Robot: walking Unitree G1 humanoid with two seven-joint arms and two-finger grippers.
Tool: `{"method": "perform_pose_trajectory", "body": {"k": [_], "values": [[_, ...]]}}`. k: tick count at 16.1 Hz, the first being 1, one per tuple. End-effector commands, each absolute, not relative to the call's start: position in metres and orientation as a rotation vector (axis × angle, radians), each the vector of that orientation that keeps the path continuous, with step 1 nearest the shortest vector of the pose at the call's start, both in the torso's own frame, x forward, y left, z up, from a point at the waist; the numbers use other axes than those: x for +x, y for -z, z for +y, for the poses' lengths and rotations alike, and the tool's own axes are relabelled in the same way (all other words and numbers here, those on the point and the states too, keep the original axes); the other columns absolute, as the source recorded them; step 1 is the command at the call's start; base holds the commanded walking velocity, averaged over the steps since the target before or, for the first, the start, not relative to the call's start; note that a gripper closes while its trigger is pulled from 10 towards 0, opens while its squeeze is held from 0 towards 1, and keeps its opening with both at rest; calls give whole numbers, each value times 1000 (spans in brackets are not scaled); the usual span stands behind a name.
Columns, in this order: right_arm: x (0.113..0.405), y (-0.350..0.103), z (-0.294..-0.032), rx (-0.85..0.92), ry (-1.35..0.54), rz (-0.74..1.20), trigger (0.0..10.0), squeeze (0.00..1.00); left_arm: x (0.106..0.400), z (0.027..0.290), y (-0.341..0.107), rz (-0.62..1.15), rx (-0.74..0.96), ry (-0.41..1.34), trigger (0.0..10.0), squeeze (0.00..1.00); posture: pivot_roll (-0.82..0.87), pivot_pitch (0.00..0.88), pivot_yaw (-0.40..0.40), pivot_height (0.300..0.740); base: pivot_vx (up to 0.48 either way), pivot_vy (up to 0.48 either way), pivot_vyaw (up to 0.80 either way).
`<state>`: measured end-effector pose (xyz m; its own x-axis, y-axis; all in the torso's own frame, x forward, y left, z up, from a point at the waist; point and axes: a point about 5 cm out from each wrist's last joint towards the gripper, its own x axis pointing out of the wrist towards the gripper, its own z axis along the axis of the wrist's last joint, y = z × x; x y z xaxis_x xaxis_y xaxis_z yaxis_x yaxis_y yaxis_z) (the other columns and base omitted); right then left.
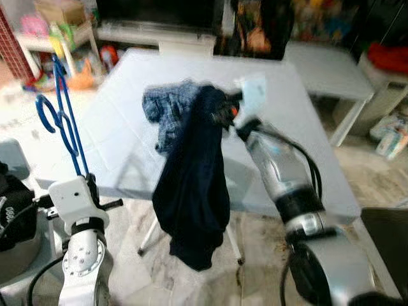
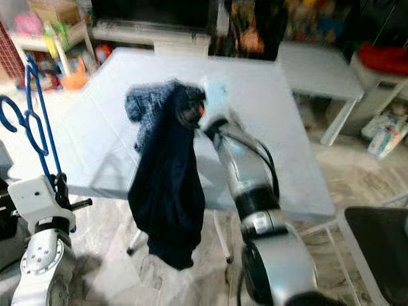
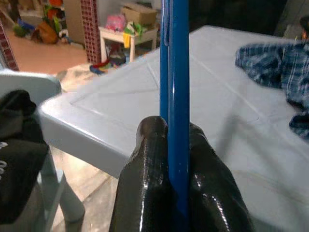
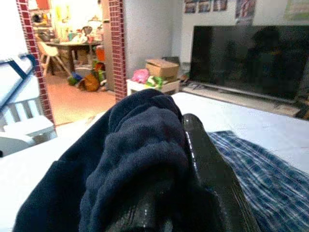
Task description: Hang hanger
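A blue hanger (image 1: pixel 62 115) stands upright at the left, its hook curling out to the left. My left gripper (image 1: pixel 88 182) is shut on the hanger's (image 3: pixel 174 96) lower end, the black fingers (image 3: pixel 145 193) pressed on both sides of the blue bars. My right gripper (image 1: pixel 223 115) is shut on a dark navy garment (image 1: pixel 194 191), which hangs in a long fold below it over the table's front edge. In the right wrist view the navy cloth (image 4: pixel 130 164) bunches around one black finger (image 4: pixel 212 174).
A pale blue table (image 1: pixel 287 140) lies ahead with a blue plaid shirt (image 1: pixel 167 108) crumpled on it. A black bag (image 1: pixel 13 204) rests on a chair at the left. A white bench (image 1: pixel 331 70) and a TV stand with clutter are behind. A chair with a dark seat (image 2: pixel 376 248) sits at the right.
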<state>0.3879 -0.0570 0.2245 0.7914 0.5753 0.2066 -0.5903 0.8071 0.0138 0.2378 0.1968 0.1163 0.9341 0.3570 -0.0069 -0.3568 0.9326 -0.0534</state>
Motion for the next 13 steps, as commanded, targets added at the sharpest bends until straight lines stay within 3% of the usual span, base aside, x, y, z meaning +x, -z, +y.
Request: {"method": "perform_pose_trajectory", "body": {"k": [1,4,6,11,13], "values": [[393,-247,-56,108,-624,-260,10000,0,238,193,-116,-1,-60,-362,10000,0,52,0,-78,740,0,0,0],[408,-300,-29,163,-597,-242,10000,0,236,191,-115,-8,-87,-379,10000,0,67,0,-120,740,0,0,0],[410,-330,-28,151,-531,-296,10000,0,235,190,-115,-8,-96,-385,10000,0,78,0,-133,740,0,0,0],[410,-415,-86,245,-210,-506,10000,0,232,190,-114,-10,-102,-403,10000,0,85,0,-151,740,0,0,0],[411,-417,-106,192,-119,-522,10000,0,234,188,-114,-15,-106,-401,10000,0,77,0,-150,740,0,0,0]]}}
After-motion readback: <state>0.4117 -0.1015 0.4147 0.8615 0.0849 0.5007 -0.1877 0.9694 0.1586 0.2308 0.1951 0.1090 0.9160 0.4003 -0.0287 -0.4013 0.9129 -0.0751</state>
